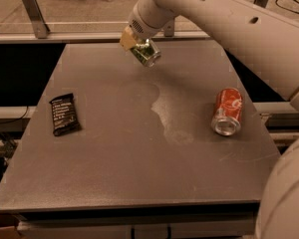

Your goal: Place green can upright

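Observation:
The green can (146, 54) hangs tilted in the air over the far middle of the table, its silver end pointing down and to the right. My gripper (137, 45) is shut on the green can and holds it clear of the table top (139, 148). The white arm reaches in from the upper right and hides the gripper's upper part.
A red can (227, 111) lies on its side at the right of the table. A black snack packet (64, 114) lies flat at the left. A pale smear marks the table's middle. A metal rail runs behind the far edge.

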`<state>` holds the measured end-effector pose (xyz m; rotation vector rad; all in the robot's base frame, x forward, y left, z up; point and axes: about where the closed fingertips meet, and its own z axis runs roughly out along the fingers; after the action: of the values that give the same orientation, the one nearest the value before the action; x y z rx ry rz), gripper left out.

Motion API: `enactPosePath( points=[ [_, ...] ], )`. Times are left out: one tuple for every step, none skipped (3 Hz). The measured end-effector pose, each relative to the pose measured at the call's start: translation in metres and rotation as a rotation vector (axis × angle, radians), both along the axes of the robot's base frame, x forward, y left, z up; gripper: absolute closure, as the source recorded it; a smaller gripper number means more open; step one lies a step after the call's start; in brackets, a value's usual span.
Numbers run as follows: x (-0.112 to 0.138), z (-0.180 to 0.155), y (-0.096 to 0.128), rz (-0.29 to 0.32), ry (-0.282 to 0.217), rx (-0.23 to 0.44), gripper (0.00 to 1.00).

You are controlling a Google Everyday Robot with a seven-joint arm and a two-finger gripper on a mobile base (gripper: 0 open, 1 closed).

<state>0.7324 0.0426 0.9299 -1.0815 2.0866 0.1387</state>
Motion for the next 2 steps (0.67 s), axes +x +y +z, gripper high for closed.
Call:
enactPosePath(
  points=[
    [0.0, -0.001, 0.001, 0.001, 0.001, -0.003, 1.0],
    [0.009, 0.009, -0.015, 0.001, -0.018, 0.014, 1.0]
  ],
)
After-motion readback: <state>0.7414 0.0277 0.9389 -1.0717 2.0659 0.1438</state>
